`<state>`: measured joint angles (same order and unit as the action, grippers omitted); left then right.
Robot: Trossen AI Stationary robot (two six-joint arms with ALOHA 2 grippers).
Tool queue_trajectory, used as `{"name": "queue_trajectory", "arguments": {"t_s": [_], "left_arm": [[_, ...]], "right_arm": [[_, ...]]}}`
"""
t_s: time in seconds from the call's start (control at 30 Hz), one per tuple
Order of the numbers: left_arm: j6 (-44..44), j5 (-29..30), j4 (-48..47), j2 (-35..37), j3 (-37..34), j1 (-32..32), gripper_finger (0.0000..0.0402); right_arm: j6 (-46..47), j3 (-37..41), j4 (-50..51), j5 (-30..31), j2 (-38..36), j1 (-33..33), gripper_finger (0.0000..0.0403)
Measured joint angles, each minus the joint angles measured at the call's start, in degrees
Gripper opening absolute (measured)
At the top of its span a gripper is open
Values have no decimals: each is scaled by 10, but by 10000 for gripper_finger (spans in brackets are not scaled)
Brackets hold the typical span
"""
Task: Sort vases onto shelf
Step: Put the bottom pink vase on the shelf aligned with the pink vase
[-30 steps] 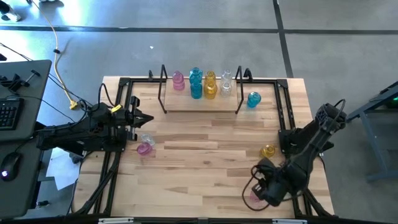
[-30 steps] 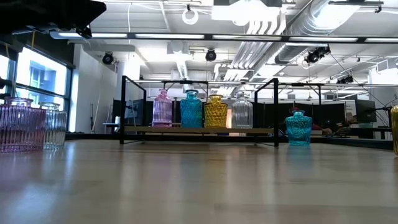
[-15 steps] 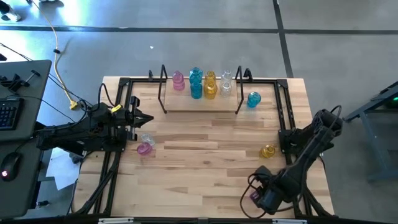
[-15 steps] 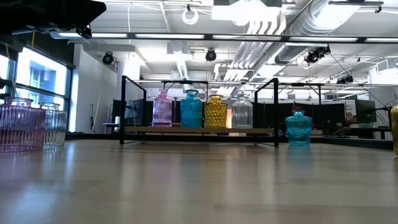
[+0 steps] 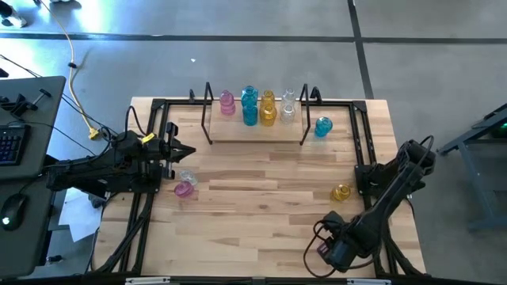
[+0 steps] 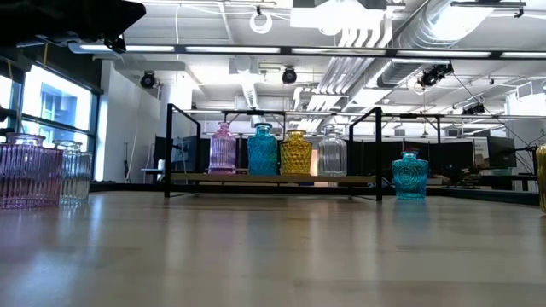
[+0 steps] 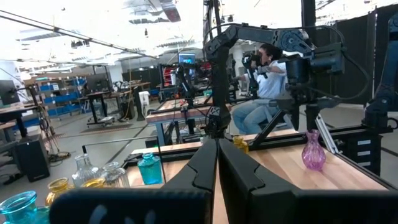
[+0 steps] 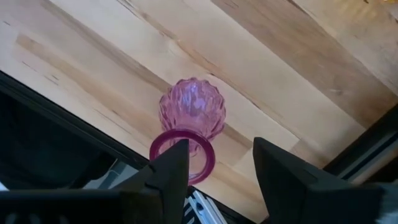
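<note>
Right end effector (image 8: 214, 171) open over pink vase (image 8: 191, 112), lower right of high frame on the surface (image 5: 261, 198). Left end effector (image 7: 217, 165) closed, left. Shelf (image 5: 255, 134) top center holds vases.

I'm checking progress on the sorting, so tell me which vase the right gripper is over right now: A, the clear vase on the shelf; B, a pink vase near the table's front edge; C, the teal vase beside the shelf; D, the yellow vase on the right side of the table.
B: the right wrist view looks down on a pink vase between the open fingers of the right gripper, above the table by its edge.
</note>
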<state>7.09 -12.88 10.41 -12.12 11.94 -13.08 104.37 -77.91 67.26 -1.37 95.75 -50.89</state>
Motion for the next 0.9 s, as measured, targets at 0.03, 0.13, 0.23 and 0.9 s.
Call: {"name": "queue_trajectory", "arguments": {"t_s": [0.03,0.13,0.23,0.9], "left_arm": [[0,0,0,0,0,0,7],[0,0,-1,0,0,0,7],[0,0,0,0,0,0,7],[-4,0,-1,0,0,0,7]], "right_arm": [[-3,0,-4,-3,4,0,160],[-10,0,-15,-18,17,0,160],[-29,0,-21,-27,27,0,160],[-394,-54,-23,-34,30,173,8]]}}
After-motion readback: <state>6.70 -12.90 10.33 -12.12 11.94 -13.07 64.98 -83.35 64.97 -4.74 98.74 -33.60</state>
